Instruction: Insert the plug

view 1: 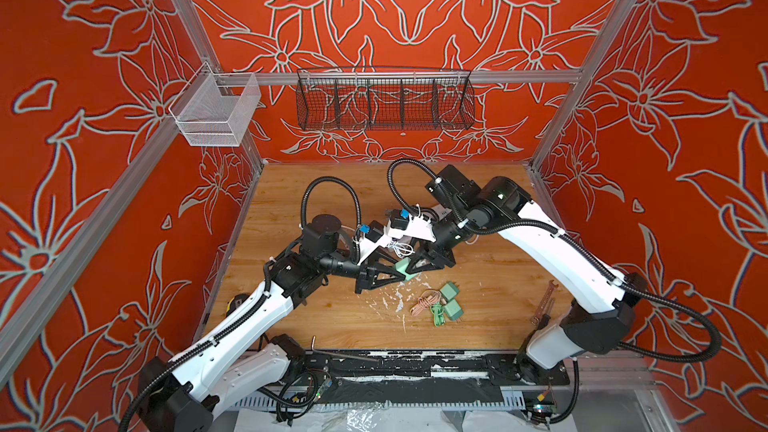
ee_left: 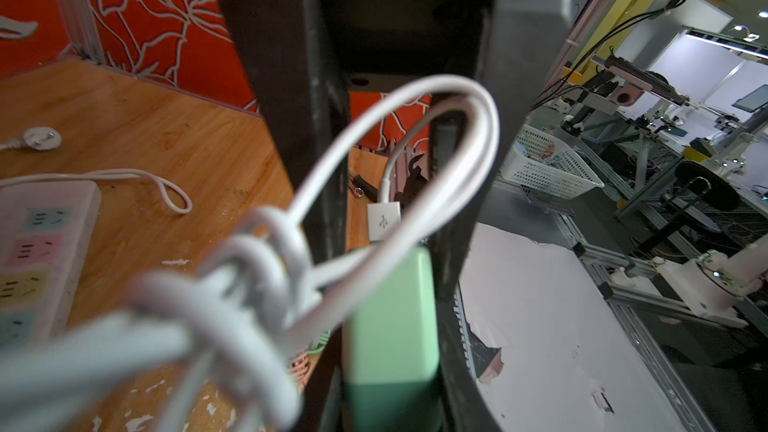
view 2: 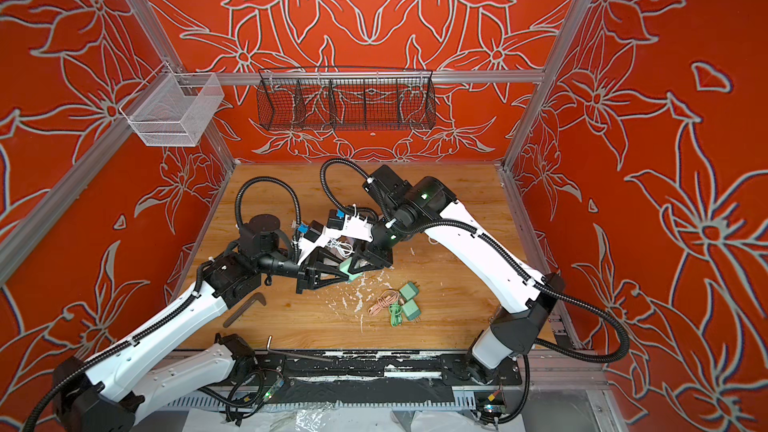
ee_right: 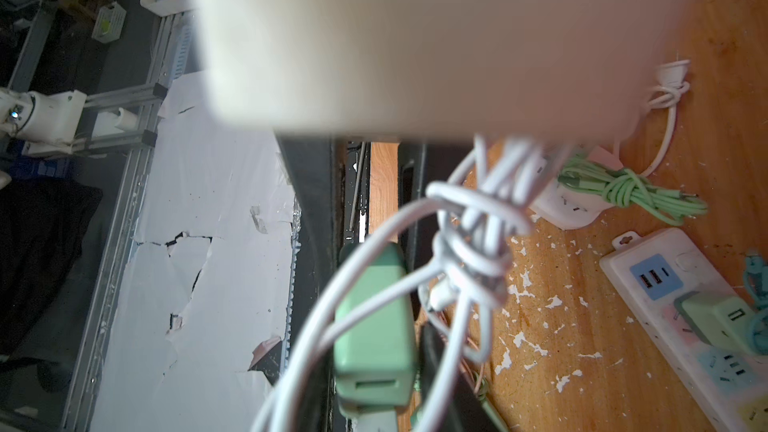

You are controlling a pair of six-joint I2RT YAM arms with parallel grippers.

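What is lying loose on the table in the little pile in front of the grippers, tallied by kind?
Green chargers: 2
Pink cable: 1
Green cable: 1
Total: 4

The white cable bundle (ee_left: 232, 284) was blurred. The power strip (ee_left: 41, 243) ran off the edge, and the prongs of the green charger (ee_left: 390, 326) were hidden.

The one readable sign is a grey USB trident symbol. It is printed on the white USB connector (ee_left: 384, 224), which shows in the left wrist view just beyond the green plug (ee_left: 390, 326).
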